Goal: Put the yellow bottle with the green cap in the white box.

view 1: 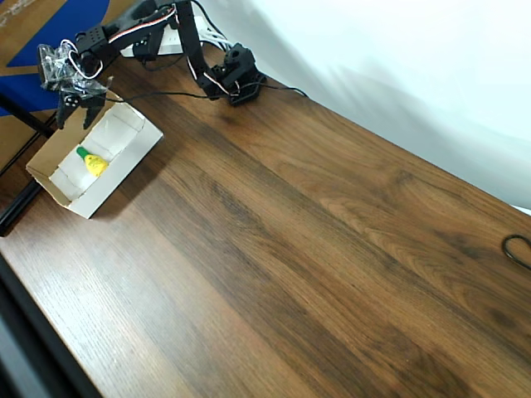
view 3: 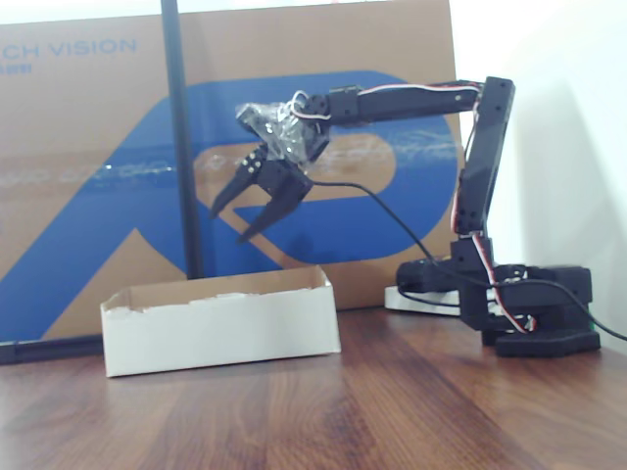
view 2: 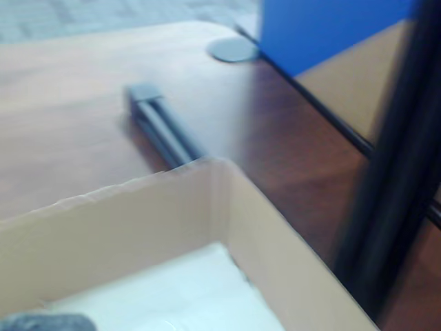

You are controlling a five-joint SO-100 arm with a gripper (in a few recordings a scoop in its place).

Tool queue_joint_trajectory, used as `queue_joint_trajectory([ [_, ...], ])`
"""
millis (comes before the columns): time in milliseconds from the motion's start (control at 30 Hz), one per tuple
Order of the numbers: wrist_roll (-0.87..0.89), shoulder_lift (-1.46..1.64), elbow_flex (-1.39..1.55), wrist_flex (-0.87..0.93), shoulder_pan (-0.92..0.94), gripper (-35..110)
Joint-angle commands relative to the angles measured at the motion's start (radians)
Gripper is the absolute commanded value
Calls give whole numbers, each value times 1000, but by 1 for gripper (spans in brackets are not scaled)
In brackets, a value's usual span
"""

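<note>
The yellow bottle with the green cap (view 1: 91, 163) lies inside the white box (view 1: 106, 190), near its middle, cap toward the upper left of the overhead view. My gripper (view 1: 73, 123) hangs open and empty over the box's far end. In the fixed view the gripper (view 3: 228, 226) is well above the box (view 3: 220, 328), jaws spread and pointing down-left; the box wall hides the bottle there. The blurred wrist view shows a corner of the box (view 2: 138, 221) and its white floor.
A large brown cardboard sheet with blue print (view 3: 88, 176) stands behind the box, with a black vertical pole (view 3: 180, 137) in front of it. The arm's base (view 1: 236, 79) sits at the table's far edge. A cable loop (view 1: 518, 249) lies at the right edge.
</note>
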Motion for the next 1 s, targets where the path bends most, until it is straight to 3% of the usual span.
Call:
queue_joint_trajectory([
  [0,-11,103,2,-8,-15,10],
  [133,-20,204,98,-34,-100,0],
  [667,-202,770,689,-152,-482,0],
  [967,-219,1266,1025,-41,-551,2],
])
